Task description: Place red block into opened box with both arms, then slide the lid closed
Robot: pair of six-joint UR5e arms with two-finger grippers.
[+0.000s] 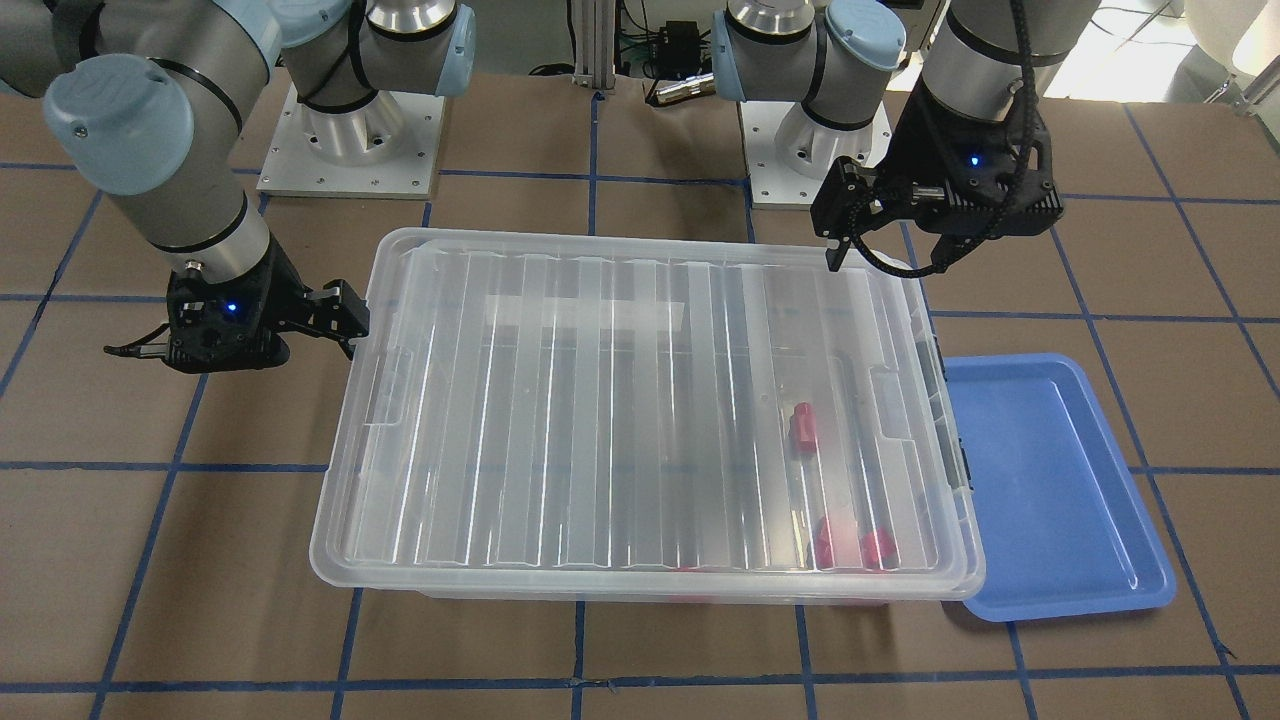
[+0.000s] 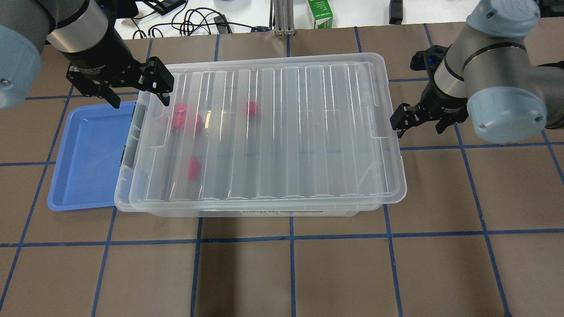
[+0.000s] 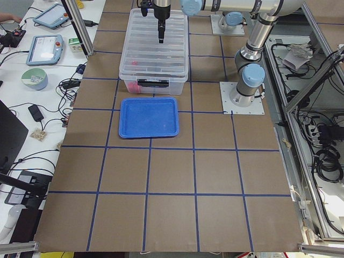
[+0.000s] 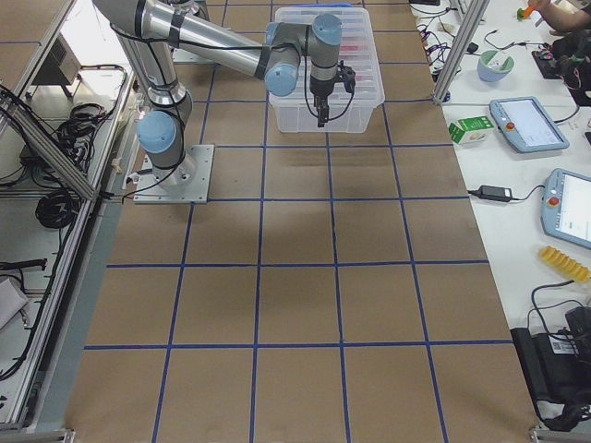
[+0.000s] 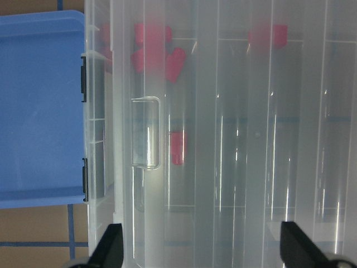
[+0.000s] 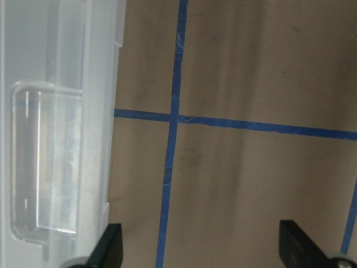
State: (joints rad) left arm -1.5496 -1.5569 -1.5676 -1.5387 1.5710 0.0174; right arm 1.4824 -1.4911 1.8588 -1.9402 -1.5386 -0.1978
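The clear box (image 2: 264,212) stands mid-table with the ribbed lid (image 2: 286,132) lying over it, shifted slightly toward the robot's right; a narrow strip of the box's rim (image 5: 97,139) shows on the tray side. Several red blocks (image 2: 193,168) lie inside near the left end, seen through the lid (image 1: 600,400); one red block (image 1: 803,428) lies apart from the others. My left gripper (image 2: 139,94) hovers open over the lid's left end, with the handle tab (image 5: 146,134) below it. My right gripper (image 2: 417,127) is open beside the lid's right end, over bare table, with nothing between its fingers.
An empty blue tray (image 2: 88,154) lies against the box's left end. The table is brown with blue tape grid lines. Cables and a green carton (image 2: 320,13) sit beyond the far edge. Arm bases (image 1: 350,150) stand on the robot's side.
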